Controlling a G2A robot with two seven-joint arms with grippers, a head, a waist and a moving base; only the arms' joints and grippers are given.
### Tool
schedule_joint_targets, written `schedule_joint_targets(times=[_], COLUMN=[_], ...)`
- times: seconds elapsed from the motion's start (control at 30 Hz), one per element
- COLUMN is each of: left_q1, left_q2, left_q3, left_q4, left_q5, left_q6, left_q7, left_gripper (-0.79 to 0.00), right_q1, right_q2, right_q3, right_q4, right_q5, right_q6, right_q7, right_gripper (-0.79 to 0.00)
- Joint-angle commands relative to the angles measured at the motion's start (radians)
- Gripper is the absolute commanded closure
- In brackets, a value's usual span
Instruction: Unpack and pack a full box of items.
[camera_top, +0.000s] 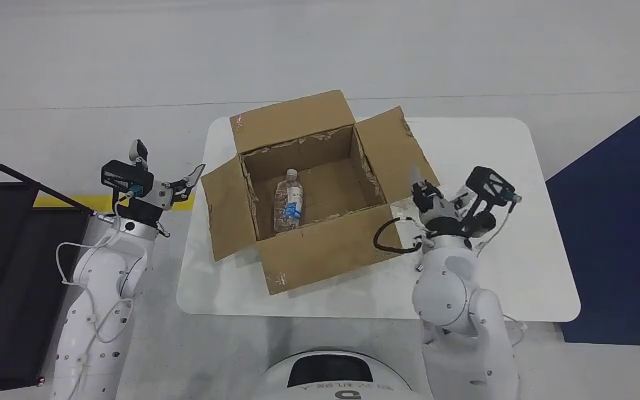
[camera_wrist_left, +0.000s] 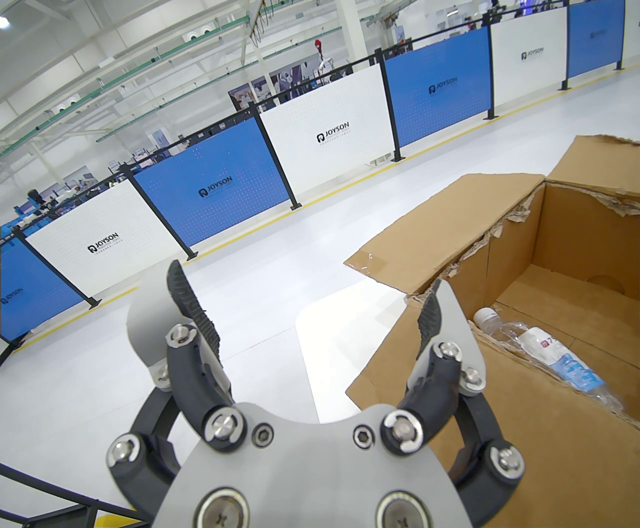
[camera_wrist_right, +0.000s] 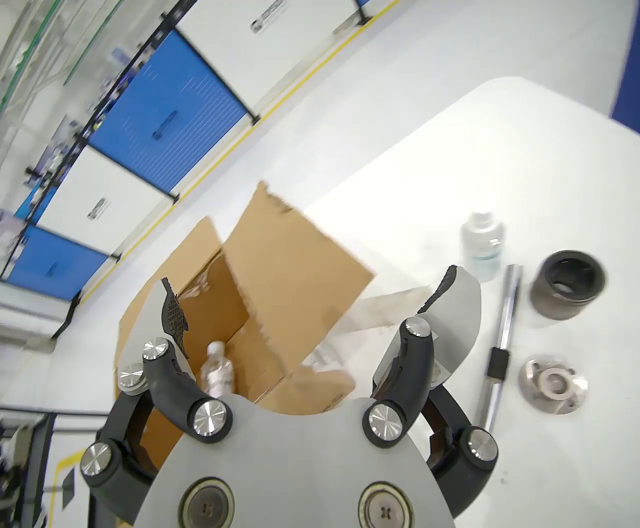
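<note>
An open cardboard box sat on the white table with one plastic bottle lying inside. The left gripper hung spread and empty by the box's left flap. The right gripper, also spread and empty, hung by the right flap, near a small bottle, a rod and a black ring.

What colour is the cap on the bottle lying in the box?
White. The cap shows best in the left wrist view.

1 box, 2 btls, 3 parts
</note>
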Motion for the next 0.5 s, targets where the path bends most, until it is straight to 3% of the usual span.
schedule_joint_targets(times=[0.0,0.37,0.4,0.47], left_q1=[0.0,0.0,0.0,0.0], left_q2=[0.0,0.0,0.0,0.0], left_q3=[0.0,0.0,0.0,0.0], left_q4=[0.0,0.0,0.0,0.0], left_q5=[0.0,0.0,0.0,0.0], left_q6=[0.0,0.0,0.0,0.0], left_q7=[0.0,0.0,0.0,0.0], left_gripper=[-0.785,-0.785,-0.785,-0.785], right_q1=[-0.005,-0.005,-0.004,0.009], right_q2=[0.002,0.002,0.002,0.007], right_q3=[-0.011,-0.011,-0.017,-0.064], right_q4=[-0.017,-0.017,-0.015,0.015], right_q5=[-0.022,-0.022,-0.014,0.04], right_q6=[-0.003,-0.003,-0.018,-0.151], right_q7=[0.021,0.021,0.025,0.081], right_gripper=[-0.785,-0.785,-0.785,-0.785])
